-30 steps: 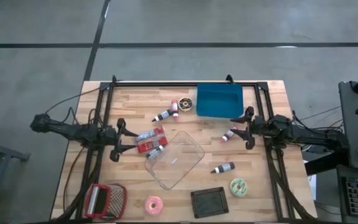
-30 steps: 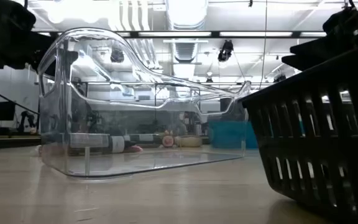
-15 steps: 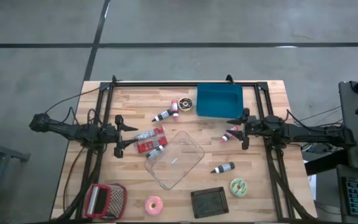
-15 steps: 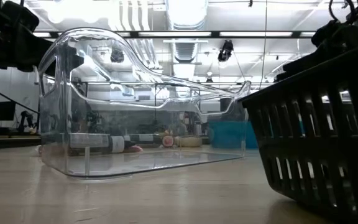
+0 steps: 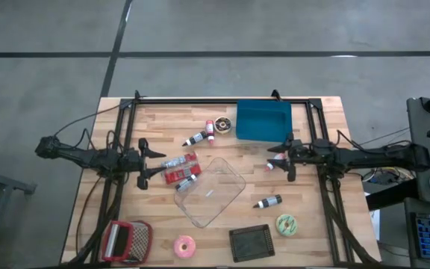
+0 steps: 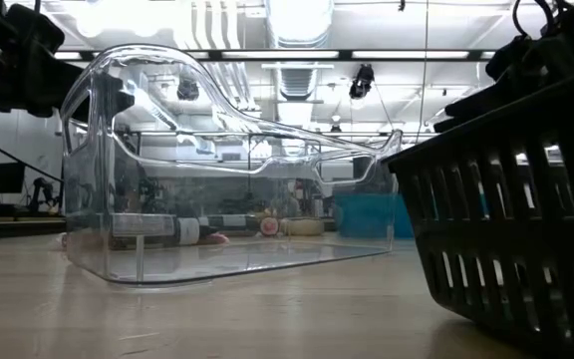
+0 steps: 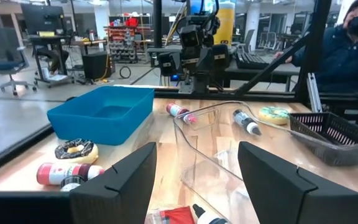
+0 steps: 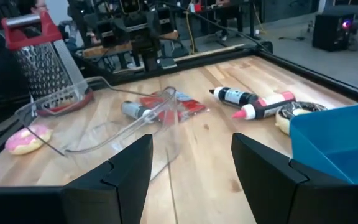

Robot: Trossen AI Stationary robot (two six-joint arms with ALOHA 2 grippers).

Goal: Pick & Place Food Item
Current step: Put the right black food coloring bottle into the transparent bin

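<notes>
now the right tool (image 5: 281,158), jaws open and empty, has advanced leftward over the pink-tipped bottle (image 5: 274,162) at centre right of the worktop (image 5: 327,112); a grasp appears imminent. the left tool (image 5: 149,159) waits open at centre left.

Pink-frosted ring doughnut (image 5: 184,244) flat on desk near front edge, beside red-handled metal grater (image 5: 125,240). Green-frosted ring doughnut (image 5: 286,224) flat, front right. Chocolate-frosted ring doughnut (image 5: 224,125) flat, just beside blue plastic bin (image 5: 263,121).
</notes>
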